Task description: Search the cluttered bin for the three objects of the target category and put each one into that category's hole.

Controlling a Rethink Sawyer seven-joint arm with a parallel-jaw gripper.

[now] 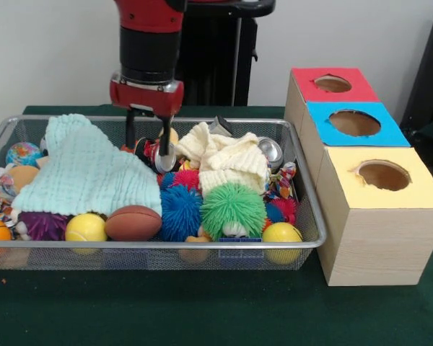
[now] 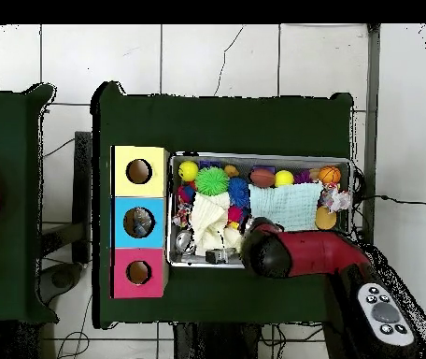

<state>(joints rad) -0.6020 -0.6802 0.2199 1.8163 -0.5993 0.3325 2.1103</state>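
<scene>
We see gripper (image 1: 146, 138) low in far part of bin (image 1: 303, 242), fingers apart, right one touching can (image 1: 159, 153), beside mint cloth (image 1: 86, 176).

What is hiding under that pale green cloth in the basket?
The pale green cloth drapes over the basket's left half. A purple spiky ball, yellow ball and brown football poke out at its front edge; anything deeper is covered.

Bin (image 1: 307, 241): silver wire mesh, thick metal rim. Mint cloth (image 1: 86, 173): waffle-textured fabric. Cream cloth (image 1: 227, 162): knitted. Boxes (image 1: 375, 245): pale wood-grain sides, matt coloured tops. Table cover (image 1: 202, 310): dark green felt-like cloth.
</scene>
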